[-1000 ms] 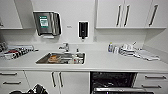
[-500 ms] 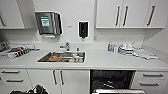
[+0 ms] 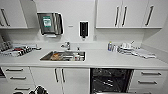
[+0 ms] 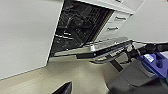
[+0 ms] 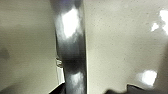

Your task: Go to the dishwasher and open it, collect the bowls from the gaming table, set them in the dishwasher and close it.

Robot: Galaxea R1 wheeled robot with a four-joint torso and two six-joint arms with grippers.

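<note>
The long white bench (image 3: 100, 60) ran across the kitchenette, with white wall cabinets with dark bar handles (image 3: 120, 13) above it and white drawers and doors below. Under the bench's right half stood the built-in dishwasher (image 3: 110, 80), open, its dark racked interior showing between a white cabinet door and a stack of drawers. In the left wrist view its steel-fronted door (image 4: 100, 50) hung lowered and tilted out from the cavity (the racks visible behind it) above a pale floor (image 4: 62, 75). A stainless-steel sink (image 3: 63, 55) was sunk into the bench left of centre, holding some items too blurred to name, with a chrome tap (image 3: 66, 45) at its back edge. A steel paper-towel dispenser (image 3: 50, 23) and a small black soap dispenser (image 3: 83, 29) hung on the wall. Bottles and clutter (image 3: 125, 47) sat toward the bench's right back corner, more clutter (image 3: 17, 48) at the left end. Whether either pincer was wide or narrow I could not tell
</note>
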